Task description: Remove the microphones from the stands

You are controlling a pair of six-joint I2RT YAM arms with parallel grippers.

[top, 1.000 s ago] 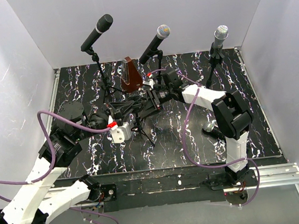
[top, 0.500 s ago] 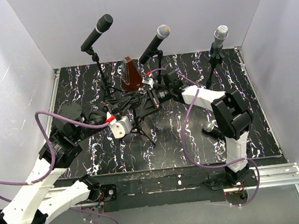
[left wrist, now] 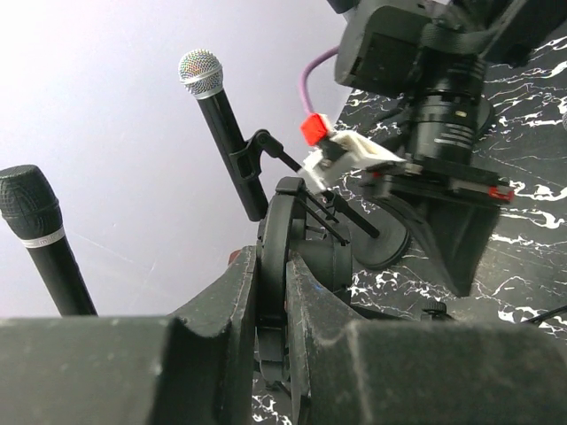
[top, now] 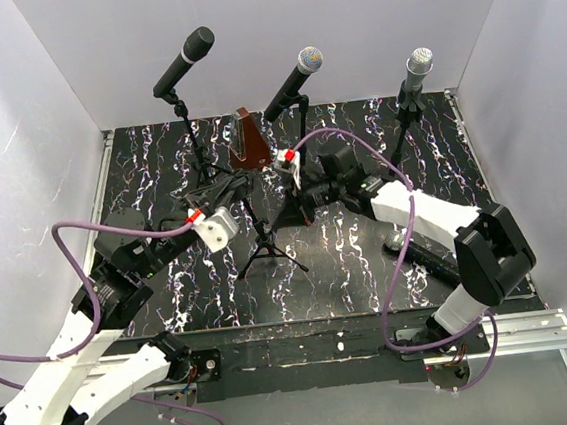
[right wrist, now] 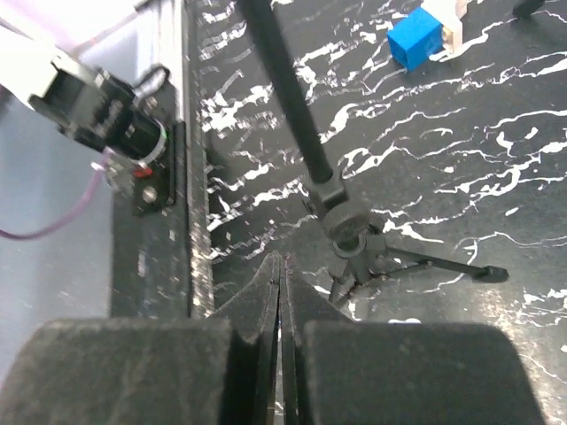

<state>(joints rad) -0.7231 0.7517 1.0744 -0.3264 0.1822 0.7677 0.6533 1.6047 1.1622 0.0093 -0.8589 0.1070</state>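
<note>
A small black tripod stand (top: 267,246) stands mid-table with no microphone in it. My left gripper (top: 227,188) is shut on the black clip at its top; in the left wrist view the jaws (left wrist: 273,270) pinch that round clip (left wrist: 282,226). My right gripper (top: 287,214) is shut and empty, just right of the stand. In the right wrist view its closed fingertips (right wrist: 280,266) sit left of the stand's pole (right wrist: 283,88) and tripod hub (right wrist: 347,221). A black microphone (top: 423,254) lies on the table by the right arm.
Three more microphones stand on stands at the back: a black one (top: 188,59), a silver-headed one (top: 300,75) and a silver one (top: 416,71). A brown metronome-like block (top: 249,143) stands behind the middle stand. White walls enclose the table.
My left gripper has risen and moved back-left with the clip, setting the stand more upright. My right gripper has drawn away from the clip, and its elbow has swung out right.
</note>
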